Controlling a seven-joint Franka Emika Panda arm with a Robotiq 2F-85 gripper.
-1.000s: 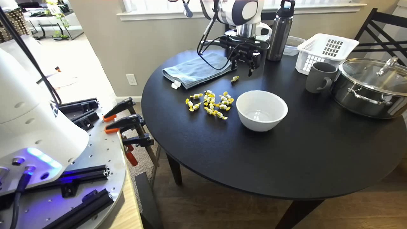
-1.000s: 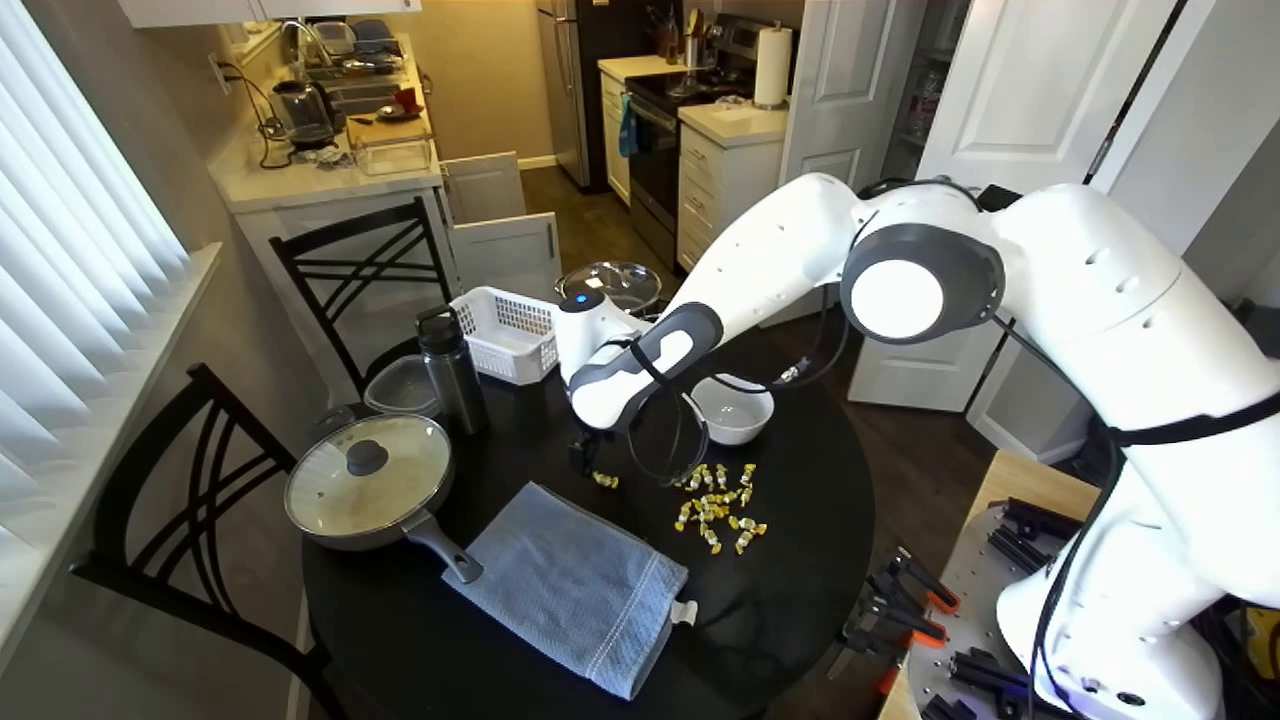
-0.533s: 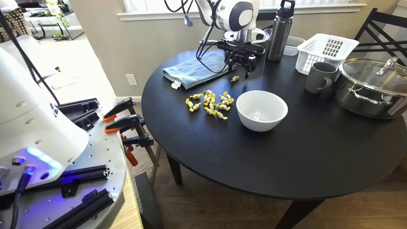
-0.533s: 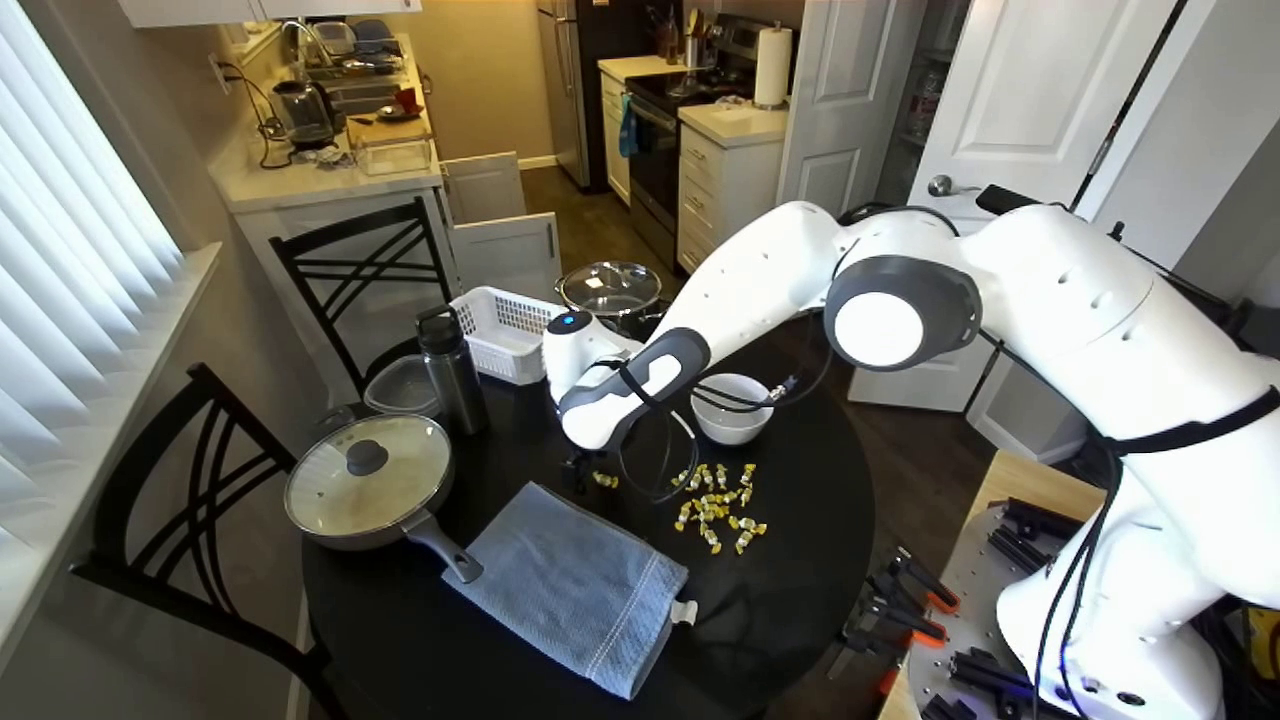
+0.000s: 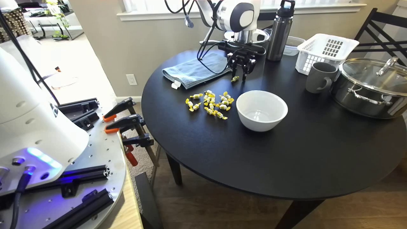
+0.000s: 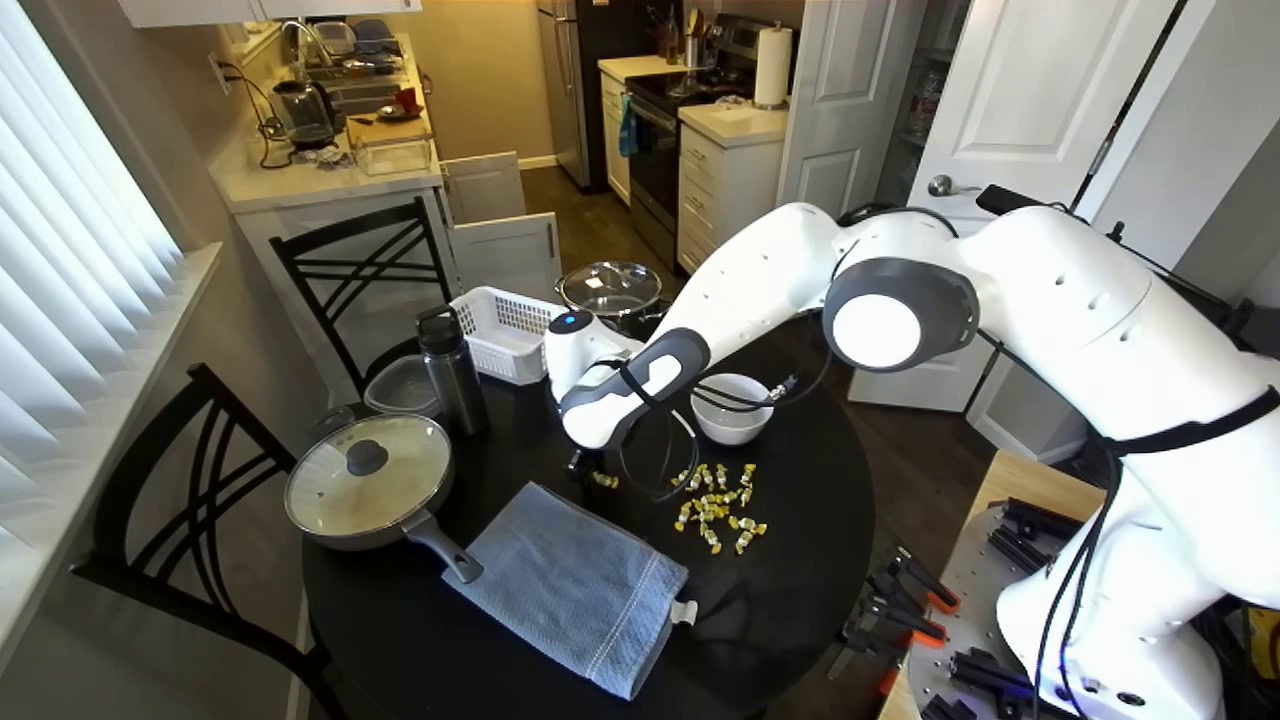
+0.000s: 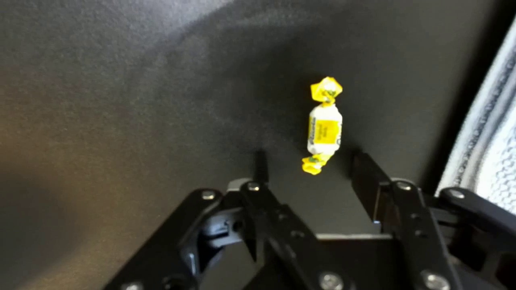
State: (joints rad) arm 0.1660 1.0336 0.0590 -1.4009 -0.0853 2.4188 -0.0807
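My gripper (image 7: 309, 165) is open and empty, low over the dark round table (image 5: 286, 159). It also shows in both exterior views (image 5: 239, 78) (image 6: 582, 465). A single candy in a yellow and white wrapper (image 7: 325, 129) lies on the table just beyond the fingertips in the wrist view. Its near end shows in the gap between the fingers, apart from both. The candy also shows in both exterior views (image 5: 235, 79) (image 6: 605, 480). A cluster of several like candies (image 5: 210, 101) lies nearby. A white bowl (image 5: 259, 122) stands beside the cluster.
A folded blue-grey towel (image 5: 198, 71) lies close beside the gripper. A steel bottle (image 5: 280, 35), white basket (image 5: 308, 63), grey mug (image 5: 319, 79) and lidded pot (image 5: 365, 101) stand on the table. A lidded frying pan (image 6: 365, 480) has its handle over the towel.
My gripper has moved lower and closer to the single candy, and it appears to have turned a little. The candies, bowl and towel have not moved.
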